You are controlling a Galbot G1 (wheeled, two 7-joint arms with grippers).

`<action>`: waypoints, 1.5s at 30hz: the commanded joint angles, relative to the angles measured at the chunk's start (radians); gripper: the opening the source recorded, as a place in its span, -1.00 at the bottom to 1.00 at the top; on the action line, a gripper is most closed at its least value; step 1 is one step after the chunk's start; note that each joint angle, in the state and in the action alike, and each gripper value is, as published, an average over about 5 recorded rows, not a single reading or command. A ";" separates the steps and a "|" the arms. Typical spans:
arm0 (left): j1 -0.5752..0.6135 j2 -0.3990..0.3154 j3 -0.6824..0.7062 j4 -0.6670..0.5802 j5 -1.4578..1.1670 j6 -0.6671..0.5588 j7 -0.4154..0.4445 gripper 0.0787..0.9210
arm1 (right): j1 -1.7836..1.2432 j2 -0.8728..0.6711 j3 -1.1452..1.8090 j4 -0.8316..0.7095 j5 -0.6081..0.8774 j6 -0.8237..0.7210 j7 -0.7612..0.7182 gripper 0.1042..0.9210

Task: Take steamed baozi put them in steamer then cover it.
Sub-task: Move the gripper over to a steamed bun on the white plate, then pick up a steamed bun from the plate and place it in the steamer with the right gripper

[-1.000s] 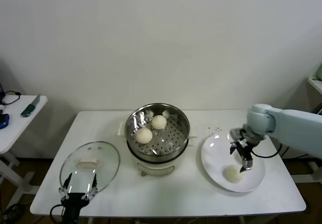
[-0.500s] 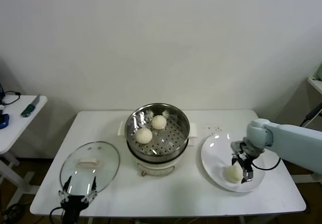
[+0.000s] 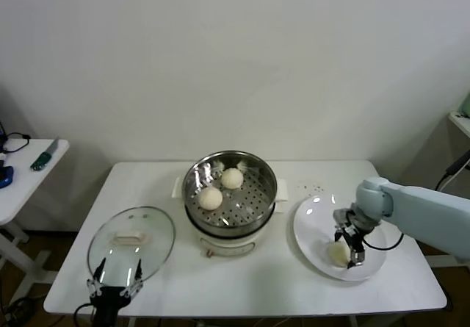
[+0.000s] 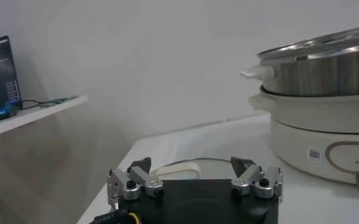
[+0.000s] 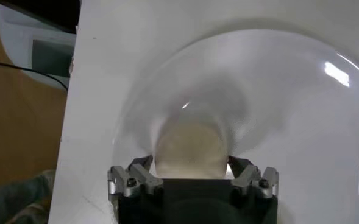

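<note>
The steamer (image 3: 269, 177) stands mid-table, uncovered, with two steamed baozi (image 3: 232, 178) (image 3: 211, 198) on its perforated tray. A third baozi (image 3: 335, 253) (image 5: 190, 146) lies on the white plate (image 3: 312, 220). My right gripper (image 3: 346, 252) (image 5: 190, 163) is down over it, open, one finger at each side of the bun and very near it. The bun rests on the plate. The steamer's glass lid (image 3: 150, 250) lies flat at the front left. My left gripper (image 3: 117, 270) (image 4: 191, 163) waits open at the lid's near edge, nothing between its fingers.
The plate sits near the table's right front corner, close to the edge. A small white side table (image 3: 22, 176) with a few items stands off to the left. The steamer's white base (image 4: 313, 137) rises beside the left arm.
My right gripper has come down and slightly back over the plate's baozi, so its fingers now straddle the bun. The left arm has not moved.
</note>
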 commanded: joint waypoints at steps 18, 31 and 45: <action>0.005 0.001 0.012 -0.002 0.011 0.000 0.000 0.77 | 0.464 0.187 -0.175 0.011 -0.057 0.382 -0.095 0.49; -0.002 0.002 0.017 -0.006 0.005 0.008 0.000 0.77 | 0.694 0.512 -0.172 0.003 -0.005 0.648 -0.148 0.51; 0.007 0.014 0.002 -0.008 -0.020 0.005 0.000 0.77 | 0.472 0.783 -0.091 -0.113 -0.131 0.725 -0.162 0.51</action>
